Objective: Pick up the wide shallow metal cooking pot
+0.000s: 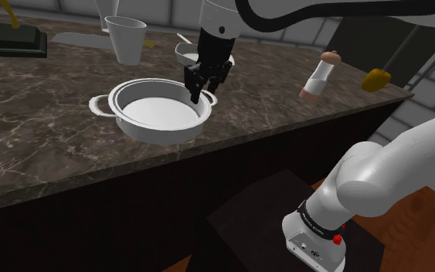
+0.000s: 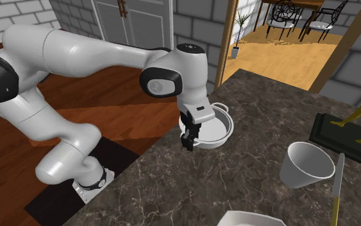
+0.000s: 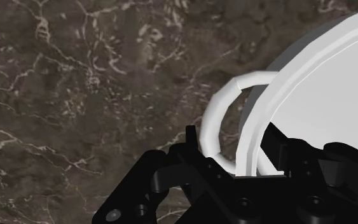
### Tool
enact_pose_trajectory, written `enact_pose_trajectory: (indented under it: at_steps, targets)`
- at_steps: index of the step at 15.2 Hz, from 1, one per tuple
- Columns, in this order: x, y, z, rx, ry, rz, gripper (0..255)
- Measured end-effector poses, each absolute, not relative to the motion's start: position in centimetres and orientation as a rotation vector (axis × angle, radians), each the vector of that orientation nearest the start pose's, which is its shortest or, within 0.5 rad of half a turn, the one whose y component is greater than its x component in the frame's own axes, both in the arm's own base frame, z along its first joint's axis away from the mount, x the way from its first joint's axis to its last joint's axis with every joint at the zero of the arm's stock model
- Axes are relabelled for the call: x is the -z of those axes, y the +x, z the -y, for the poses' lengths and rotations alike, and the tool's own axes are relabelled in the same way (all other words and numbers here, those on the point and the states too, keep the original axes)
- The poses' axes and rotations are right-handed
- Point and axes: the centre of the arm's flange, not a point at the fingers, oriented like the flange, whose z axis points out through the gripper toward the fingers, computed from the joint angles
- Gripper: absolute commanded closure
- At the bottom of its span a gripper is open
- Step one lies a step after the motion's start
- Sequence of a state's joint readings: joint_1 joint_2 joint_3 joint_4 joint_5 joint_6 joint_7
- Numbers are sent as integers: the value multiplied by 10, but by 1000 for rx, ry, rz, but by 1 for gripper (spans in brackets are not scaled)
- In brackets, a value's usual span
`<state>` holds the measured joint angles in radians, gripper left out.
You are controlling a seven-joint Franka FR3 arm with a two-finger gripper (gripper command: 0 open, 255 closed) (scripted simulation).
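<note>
The wide shallow pot (image 1: 161,116) is drawn white, with two loop handles, and sits on the dark marble counter (image 1: 38,116). My black gripper (image 1: 200,94) comes down on its rim at the handle on the shoulder view's right. In the wrist view the fingers (image 3: 193,153) stand either side of the pot wall (image 3: 323,95), next to the loop handle (image 3: 217,118), and clasp the rim and the handle's root between them. From the second exterior view the gripper (image 2: 190,142) meets the near rim of the pot (image 2: 217,128).
Behind the pot stand a white cup (image 1: 127,39), a small white bowl (image 1: 183,52) and a knife (image 1: 76,37). A pepper mill (image 1: 318,76) and a yellow object (image 1: 375,79) lie toward the shoulder view's right. A statuette's dark base (image 1: 11,40) is at the far left.
</note>
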<state>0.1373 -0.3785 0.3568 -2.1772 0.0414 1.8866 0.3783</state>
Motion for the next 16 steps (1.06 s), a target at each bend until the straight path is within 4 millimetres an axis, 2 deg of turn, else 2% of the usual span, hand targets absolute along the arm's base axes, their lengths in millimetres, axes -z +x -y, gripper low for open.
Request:
enact_pose_trajectory:
  at_steps: [3,16]
  targets:
    - [-550,391,-233,153,-3190,136,255]
    - [-615,392,-233,153,-3190,135,255]
